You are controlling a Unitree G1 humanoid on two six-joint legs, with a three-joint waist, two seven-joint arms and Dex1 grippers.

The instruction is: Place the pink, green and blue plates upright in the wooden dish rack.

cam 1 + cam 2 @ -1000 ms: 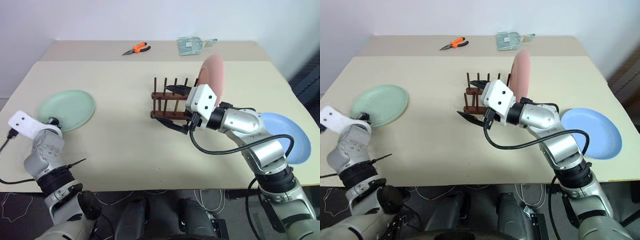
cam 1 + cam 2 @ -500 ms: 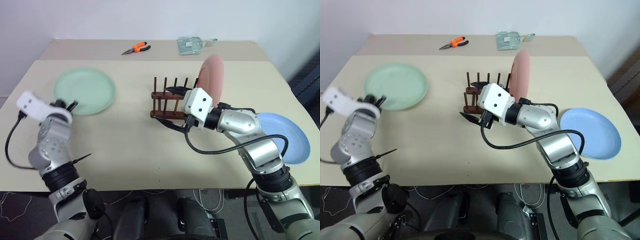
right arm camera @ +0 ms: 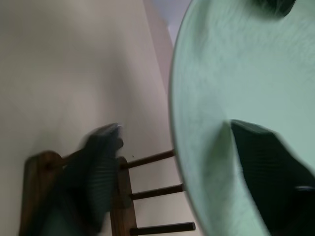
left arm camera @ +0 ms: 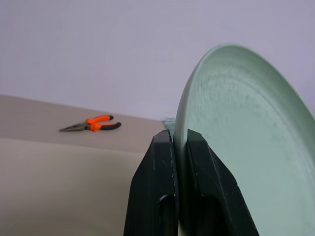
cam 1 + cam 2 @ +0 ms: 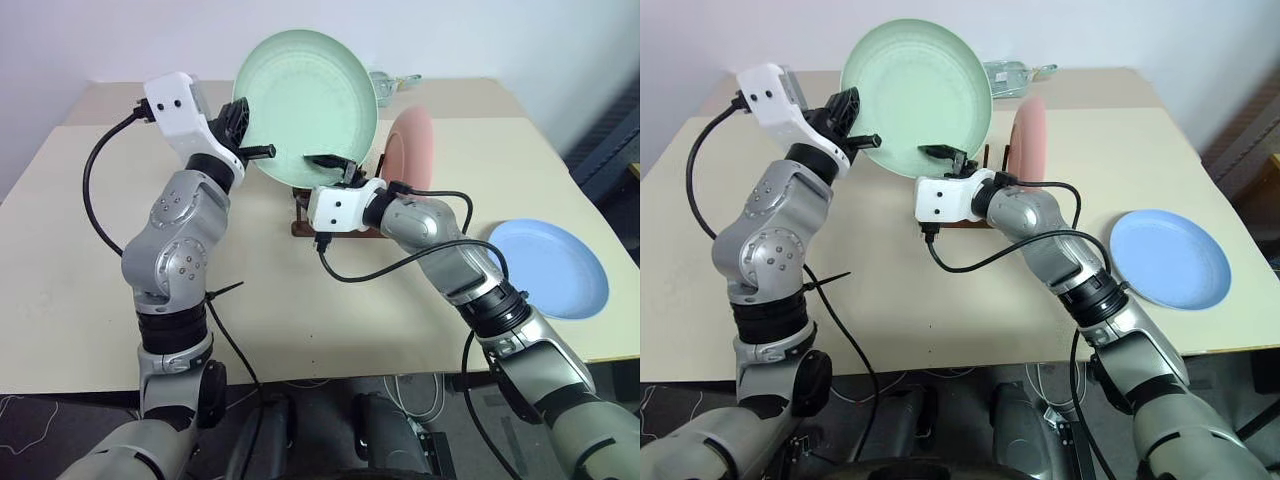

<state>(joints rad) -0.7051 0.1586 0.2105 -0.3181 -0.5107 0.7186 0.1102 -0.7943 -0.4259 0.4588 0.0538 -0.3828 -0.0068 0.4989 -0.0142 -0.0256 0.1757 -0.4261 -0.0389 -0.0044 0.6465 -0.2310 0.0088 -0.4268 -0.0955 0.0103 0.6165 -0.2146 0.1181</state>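
The left arm is raised high, elbow bent, forearm reaching up and across toward the wooden dish rack [image 5: 300,205]; its left gripper [image 4: 179,147] has its jaws clenched on the rim of the green plate [image 5: 305,95], one black finger on each face, as the wrist view makes plain; the plate hangs in the air above the rack, tilted, its hollow face toward the camera. The right arm stretches from the right side across the worktop [image 5: 80,260], forearm roughly level, wrist right at the rack; the right gripper [image 5: 945,157] sits at the green plate's lower edge with its jaws parted, one finger in front of the plate's face and one behind the rim, and whether they actually press the plate cannot be told. The pink plate [image 5: 412,150] stands upright in the rack at its right end; the blue plate [image 5: 550,268] lies flat on the worktop, well to the right of the rack; orange-handled pliers [image 4: 91,125] lie beyond the rack, toward the far edge.
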